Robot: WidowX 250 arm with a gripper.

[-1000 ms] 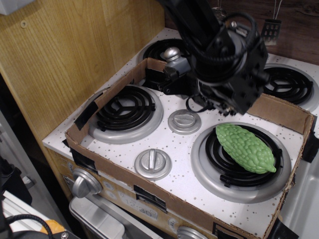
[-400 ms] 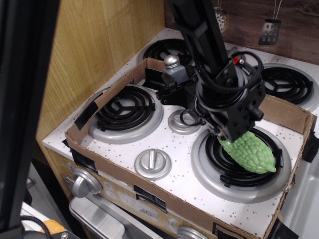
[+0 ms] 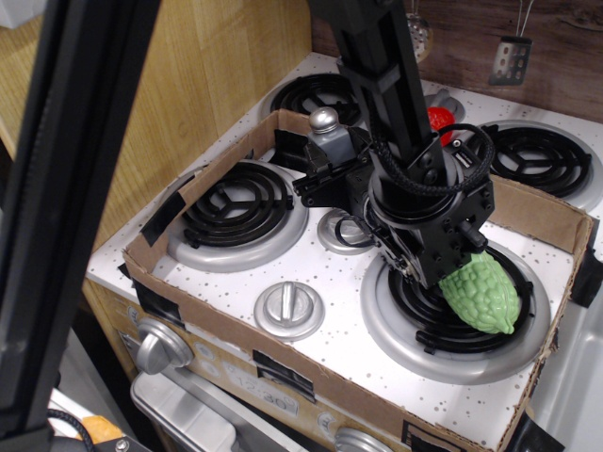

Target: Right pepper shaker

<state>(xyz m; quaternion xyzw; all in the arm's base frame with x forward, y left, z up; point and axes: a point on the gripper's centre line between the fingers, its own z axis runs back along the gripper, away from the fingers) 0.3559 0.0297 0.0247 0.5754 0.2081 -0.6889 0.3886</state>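
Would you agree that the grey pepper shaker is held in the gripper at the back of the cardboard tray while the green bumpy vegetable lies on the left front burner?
Not quite: in the observation.image view the green vegetable lies on the right front burner, not the left. The pepper shaker is held in the gripper at the back of the tray.

I am looking at a mock kitchen rigged for robot work rather than a lived-in one. A white speckled toy stove fills the view, with black coil burners in grey rings and flat silver knobs on top. More knobs line its front edge. A taped cardboard fence boxes in the near burners, which no home cook would keep. A light wood panel runs along the left edge, a dark wood wall stands behind the far edge, and utensils hang there.
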